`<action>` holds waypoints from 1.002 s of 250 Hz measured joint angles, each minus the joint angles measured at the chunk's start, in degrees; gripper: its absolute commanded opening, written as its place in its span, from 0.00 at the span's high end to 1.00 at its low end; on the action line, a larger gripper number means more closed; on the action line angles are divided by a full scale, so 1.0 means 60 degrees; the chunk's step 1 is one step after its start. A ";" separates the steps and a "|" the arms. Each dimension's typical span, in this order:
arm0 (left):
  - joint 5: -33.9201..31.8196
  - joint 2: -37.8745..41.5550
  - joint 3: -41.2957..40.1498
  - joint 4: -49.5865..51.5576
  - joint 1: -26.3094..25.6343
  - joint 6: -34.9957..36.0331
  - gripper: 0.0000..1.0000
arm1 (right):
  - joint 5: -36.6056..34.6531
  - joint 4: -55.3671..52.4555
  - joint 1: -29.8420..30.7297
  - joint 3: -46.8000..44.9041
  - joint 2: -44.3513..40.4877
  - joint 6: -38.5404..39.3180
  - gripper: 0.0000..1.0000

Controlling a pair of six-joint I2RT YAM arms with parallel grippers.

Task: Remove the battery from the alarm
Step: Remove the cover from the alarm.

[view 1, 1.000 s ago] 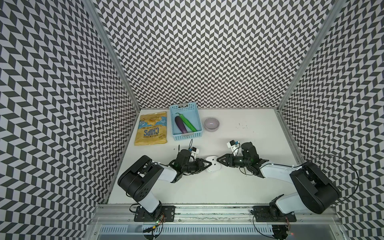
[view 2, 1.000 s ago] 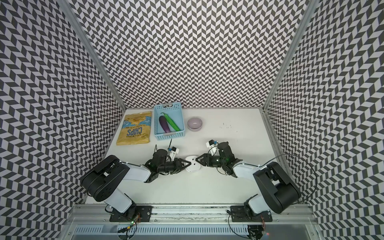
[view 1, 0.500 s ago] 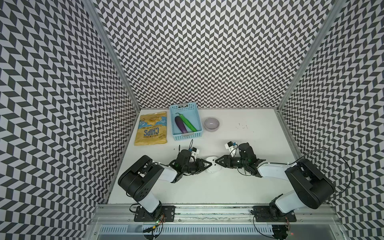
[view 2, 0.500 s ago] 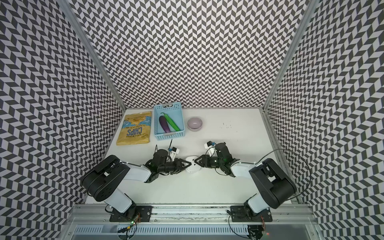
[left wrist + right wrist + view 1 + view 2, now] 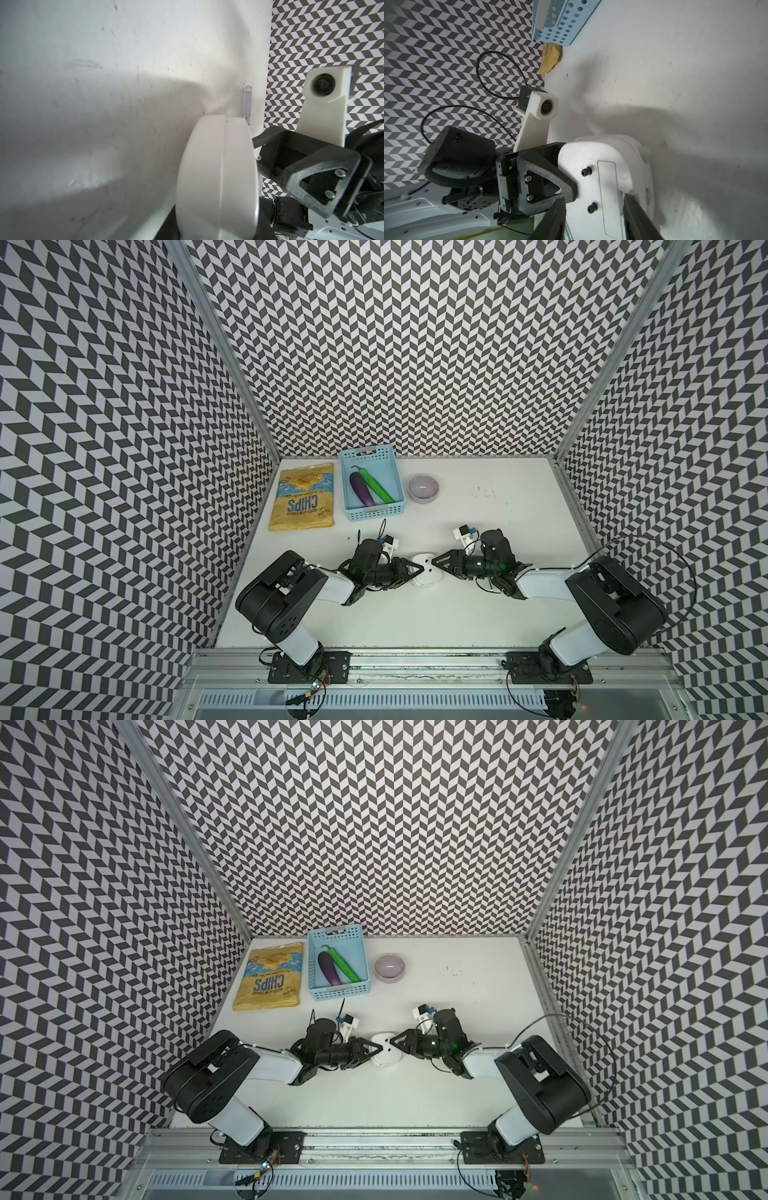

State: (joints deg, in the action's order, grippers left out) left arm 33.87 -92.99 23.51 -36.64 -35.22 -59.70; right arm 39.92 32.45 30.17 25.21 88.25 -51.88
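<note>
Right wrist view | left gripper [image 5: 415, 578] grasping alarm [image 5: 602, 149] rim | right gripper [image 5: 593, 199] partly closed, fingers [image 5: 554, 218] straddling back panel [image 5: 609, 187] | alarm mid-table [image 5: 374, 622], nearer front edge

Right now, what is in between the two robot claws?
The white alarm sits right between the left gripper and the right gripper. Both top views show it.

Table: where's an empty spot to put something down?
Bare table runs between the alarm and the near rail, and from the lilac bowl toward the right wall, with only tiny specks. Crowded: chips bag, blue basket, and right around the alarm.
</note>
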 measured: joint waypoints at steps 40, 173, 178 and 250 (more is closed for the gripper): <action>-0.0175 0.0004 0.0317 0.0390 -0.0084 0.0095 1.00 | 0.0903 0.0911 0.0175 0.0022 -0.0459 -0.0466 0.52; -0.0372 0.0229 0.0459 0.0922 -0.0087 0.0412 1.00 | -0.0047 -0.1264 -0.0240 0.0576 -0.0495 0.1599 0.48; -0.0372 0.0229 0.0459 0.0922 -0.0087 0.0412 1.00 | -0.0073 -0.1319 -0.0240 0.0579 -0.0448 0.1647 0.48; -0.0357 0.0219 0.0463 0.0918 -0.0087 0.0412 1.00 | -0.0186 -0.1603 -0.0237 0.0583 -0.0117 0.1902 0.49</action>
State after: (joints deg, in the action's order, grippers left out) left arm 31.73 -91.68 26.28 -31.14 -35.75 -57.23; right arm 38.81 22.83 28.75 28.71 87.55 -40.47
